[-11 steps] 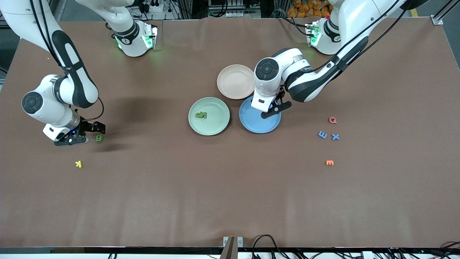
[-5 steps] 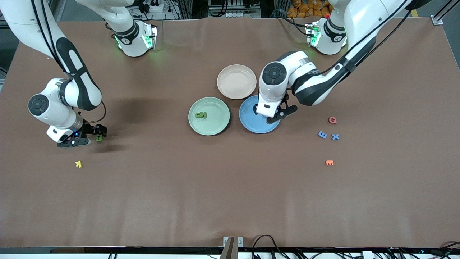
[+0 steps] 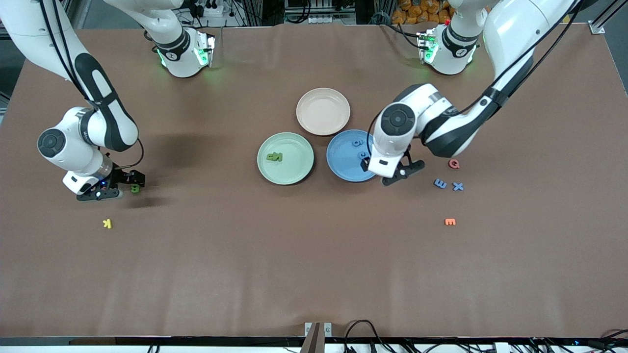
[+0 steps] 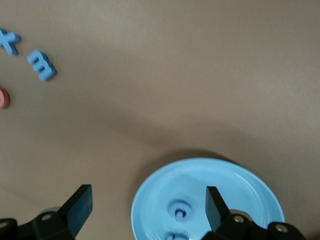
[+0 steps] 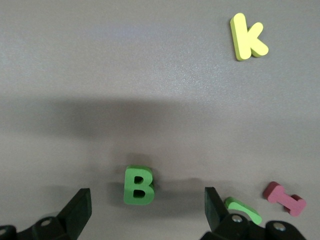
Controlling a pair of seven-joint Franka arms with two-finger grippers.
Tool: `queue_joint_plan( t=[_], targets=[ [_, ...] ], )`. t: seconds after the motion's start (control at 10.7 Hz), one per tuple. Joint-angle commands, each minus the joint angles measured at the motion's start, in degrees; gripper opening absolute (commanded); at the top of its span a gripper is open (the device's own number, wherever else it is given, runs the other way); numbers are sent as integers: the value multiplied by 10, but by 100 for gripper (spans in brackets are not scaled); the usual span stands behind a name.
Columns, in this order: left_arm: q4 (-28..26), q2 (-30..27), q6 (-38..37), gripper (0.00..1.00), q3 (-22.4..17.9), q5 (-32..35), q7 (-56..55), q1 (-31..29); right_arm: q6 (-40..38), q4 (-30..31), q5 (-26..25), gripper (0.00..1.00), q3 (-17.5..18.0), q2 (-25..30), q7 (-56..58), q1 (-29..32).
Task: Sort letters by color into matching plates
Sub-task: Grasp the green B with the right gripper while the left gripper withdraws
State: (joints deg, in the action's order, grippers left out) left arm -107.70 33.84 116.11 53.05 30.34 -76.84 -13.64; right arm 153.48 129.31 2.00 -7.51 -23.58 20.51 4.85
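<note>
The blue plate [image 3: 343,166] holds two blue letters [image 3: 356,143], the nearer one [image 4: 180,210] showing in the left wrist view. My left gripper [image 3: 387,174] hangs open and empty over that plate's rim [image 4: 240,185], at the side toward the left arm's end. Two more blue letters, an E [image 3: 440,183] and an X [image 3: 457,186], lie on the table there. The green plate [image 3: 294,174] holds two green letters [image 3: 274,157]. My right gripper [image 3: 119,185] stands open, low over the table, with a green B [image 5: 138,185] just ahead of its fingers. Another green letter [image 5: 243,210] lies beside one finger.
A beige-pink plate [image 3: 323,111] stands farther from the camera than the two plates. A red Q [image 3: 454,163] and an orange E [image 3: 450,222] lie near the loose blue letters. A yellow K [image 3: 107,223] and a pink letter [image 5: 285,198] lie near the green B.
The left gripper opened over the blue plate, left a blue letter in it and swung toward the left arm's end. The right gripper lowered slightly near the green B.
</note>
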Motion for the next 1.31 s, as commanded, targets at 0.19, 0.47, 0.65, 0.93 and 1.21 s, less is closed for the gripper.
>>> queue_joint_plan(
  t=[0.19,0.47,0.65,0.93,1.21],
  targets=[
    [23,-40,-9,100,-107,-34,163,14,28,1,-3,100,12,-17,-2,16],
    [20,-61,-2,100,-167,-54,254,28,28,1,-3,90,13,-16,-1,15],
    [17,-82,-1,100,-207,-84,326,34,28,1,-4,62,13,-16,2,15],
    [9,-102,3,100,-260,-104,408,44,28,1,-4,48,13,-16,2,16],
    [-11,-130,11,100,-327,-143,489,70,28,-1,-4,24,13,-16,2,17]
  ],
)
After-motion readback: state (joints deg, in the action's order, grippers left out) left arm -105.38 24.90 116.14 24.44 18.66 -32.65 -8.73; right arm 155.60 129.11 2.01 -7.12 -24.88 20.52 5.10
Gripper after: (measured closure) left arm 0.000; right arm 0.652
